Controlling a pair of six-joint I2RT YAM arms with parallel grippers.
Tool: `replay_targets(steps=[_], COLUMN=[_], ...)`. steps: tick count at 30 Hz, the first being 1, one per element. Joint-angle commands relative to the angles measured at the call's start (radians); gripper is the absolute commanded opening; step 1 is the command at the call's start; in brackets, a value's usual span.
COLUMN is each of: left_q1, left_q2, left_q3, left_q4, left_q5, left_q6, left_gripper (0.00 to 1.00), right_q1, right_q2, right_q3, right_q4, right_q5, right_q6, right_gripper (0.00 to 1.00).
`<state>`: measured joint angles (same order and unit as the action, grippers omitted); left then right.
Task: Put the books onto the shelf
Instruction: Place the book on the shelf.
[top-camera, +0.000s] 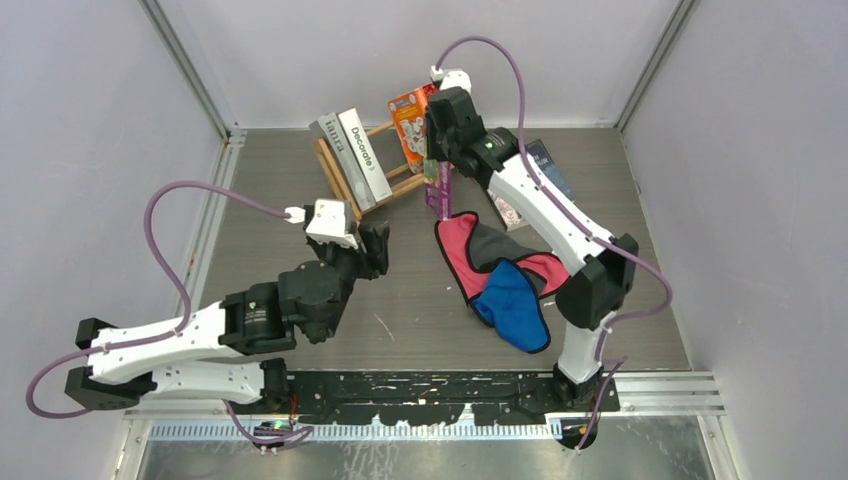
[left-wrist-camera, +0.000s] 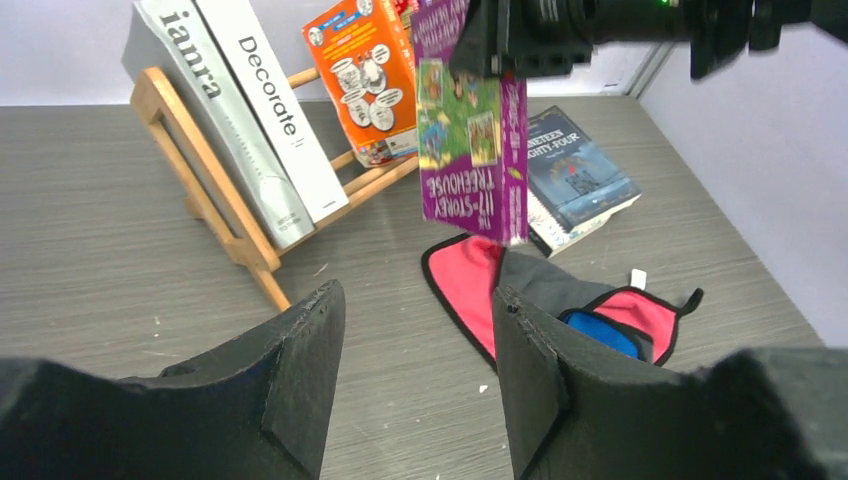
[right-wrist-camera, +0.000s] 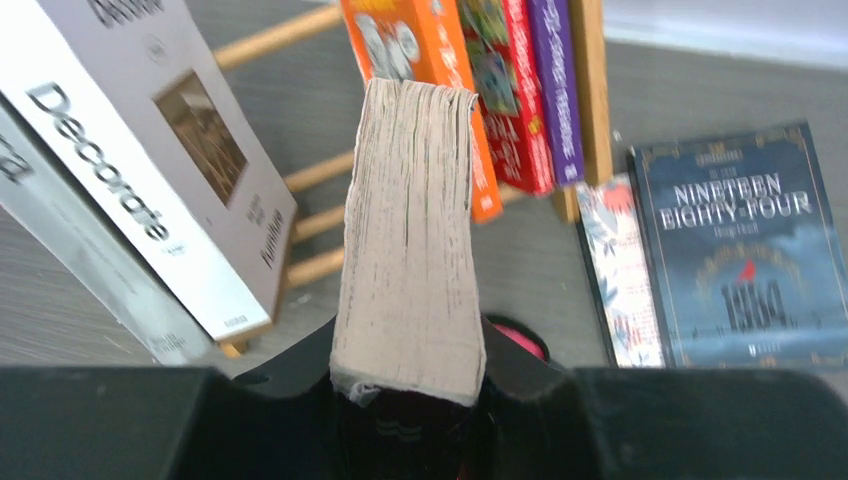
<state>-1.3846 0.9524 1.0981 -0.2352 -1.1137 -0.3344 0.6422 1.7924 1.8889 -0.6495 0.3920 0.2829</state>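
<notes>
Eight books (top-camera: 361, 155), one shelf (left-wrist-camera: 160, 95), three cloth pieces (top-camera: 512, 300)

Table (top-camera: 300, 200), back centre: shelf (top-camera: 402, 182).
- On shelf, left end: "ianra" book (top-camera: 335, 150), with "Decorate" book (top-camera: 363, 155) against its right side, both leaning.
- On shelf, right end: paperbacks (top-camera: 408, 115).
- Before the paperbacks, off the table: Treehouse book (left-wrist-camera: 470, 150), in right claw (right-wrist-camera: 410, 390).
- Right of shelf, lying flat: Nineteen Eighty-Four (right-wrist-camera: 745, 250), with another book (right-wrist-camera: 620, 270) at its left.
- Nearer than those: cloths (top-camera: 500, 280), heaped.
- Before shelf, apart from it: left claw (left-wrist-camera: 420, 370).
</notes>
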Motion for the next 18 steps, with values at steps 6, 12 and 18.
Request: replay_targets(steps=[6, 12, 18], left_q1=[0.0, 0.002, 0.015], left_q2=[-0.118, -0.171, -0.188], left_q3=[-0.034, -0.049, -0.063], left_q4=[-0.093, -0.101, -0.052], left_q5=[-0.057, -0.056, -0.04], left_q6=[-0.052, -0.051, -0.005], left_gripper=[0.56, 0.56, 0.56], right_q1=[0.0, -0.022, -0.047], right_q2=[0.239, 0.377, 0.44], right_q3=[0.465, 0.639, 0.67], right_q4=[0.038, -0.005, 0.028], right_q5=[-0.106, -0.172, -0.221], right_q6=[-0.183, -0.226, -0.266], right_gripper=[0.01, 0.01, 0.01])
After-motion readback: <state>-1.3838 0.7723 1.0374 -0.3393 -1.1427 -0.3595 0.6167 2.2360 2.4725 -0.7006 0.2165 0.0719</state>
